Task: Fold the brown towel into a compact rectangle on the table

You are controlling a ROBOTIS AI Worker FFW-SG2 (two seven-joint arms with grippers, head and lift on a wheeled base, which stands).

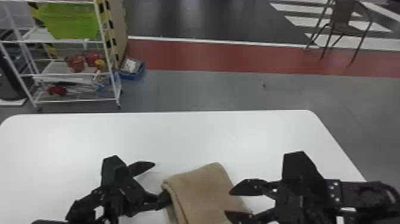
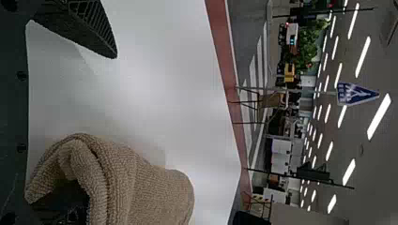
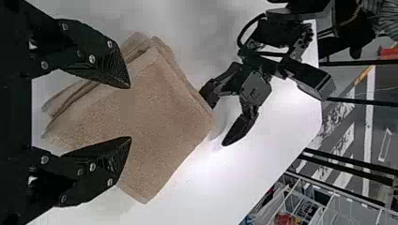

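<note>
The brown towel lies folded in layers at the table's near side, between the two grippers. My left gripper stands open at its left edge, one finger tucked in under the towel's fold and the other apart over the table. In the left wrist view the towel drapes over one finger of the left gripper. My right gripper is open over the towel's right side. The right wrist view has the towel beyond the spread fingers of the right gripper, with nothing gripped between them.
The white table extends beyond the towel to its far edge. Past it stand a white shelf rack with a green bin, a blue box on the floor, and a chair at the far right.
</note>
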